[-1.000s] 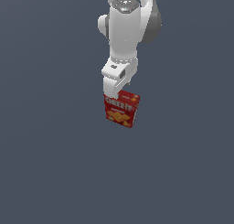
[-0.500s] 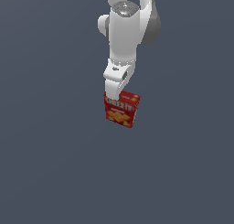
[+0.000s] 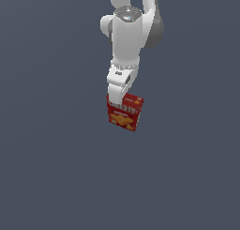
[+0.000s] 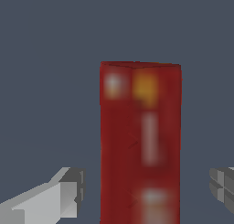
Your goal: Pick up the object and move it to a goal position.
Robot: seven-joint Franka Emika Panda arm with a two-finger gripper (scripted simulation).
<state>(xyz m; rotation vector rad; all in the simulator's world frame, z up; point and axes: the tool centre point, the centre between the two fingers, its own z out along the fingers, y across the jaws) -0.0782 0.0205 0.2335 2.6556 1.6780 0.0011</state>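
Note:
The object, a small red Cheez-It cracker box (image 3: 125, 113), stands upright on the grey floor in the middle of the exterior view. My gripper (image 3: 119, 101) hangs from the white arm straight down over the box's top. In the wrist view the box (image 4: 139, 141) sits between the two grey fingers (image 4: 64, 195), and a gap of bare floor shows on each side of it. The jaws are open and straddle the box without touching it. The box's far side is hidden.
A plain dark grey floor (image 3: 56, 177) lies all around the box. No other object, container or edge shows in either view.
The gripper has come down a little over the box's top. The box has not moved.

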